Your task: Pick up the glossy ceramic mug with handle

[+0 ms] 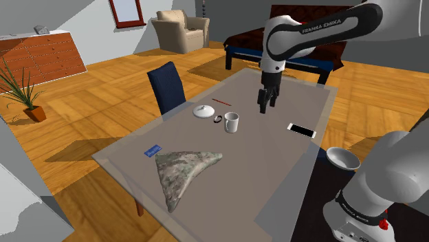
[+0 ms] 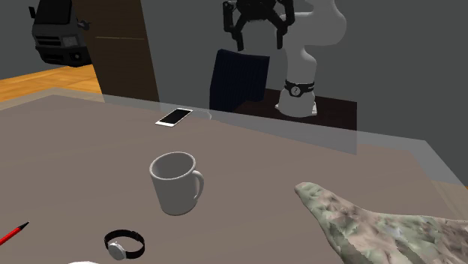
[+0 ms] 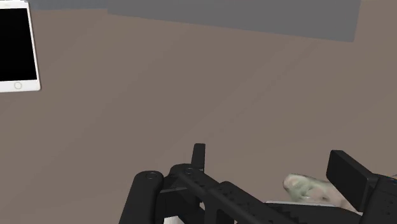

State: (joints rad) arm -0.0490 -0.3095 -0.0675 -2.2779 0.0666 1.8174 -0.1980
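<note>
**A:** Where's the mug?

**B:** The white mug (image 1: pixel 231 122) stands upright on the bench (image 1: pixel 275 179), mouth up, just beside a wristwatch (image 1: pixel 217 118). Its handle is turned toward the camouflage cloth (image 1: pixel 184 170).

**A:** And the pincer?

**B:** The pincer (image 1: pixel 265 105) hangs above the bench with its fingers spread and nothing between them. The mug lies lower and to the shoulder view's left of it; the phone (image 1: pixel 302 129) lies on the other side.

**A:** The move?

**B:** I'd say it needs to cross toward the mug, then descend and grip the wall away from the handle.
</note>
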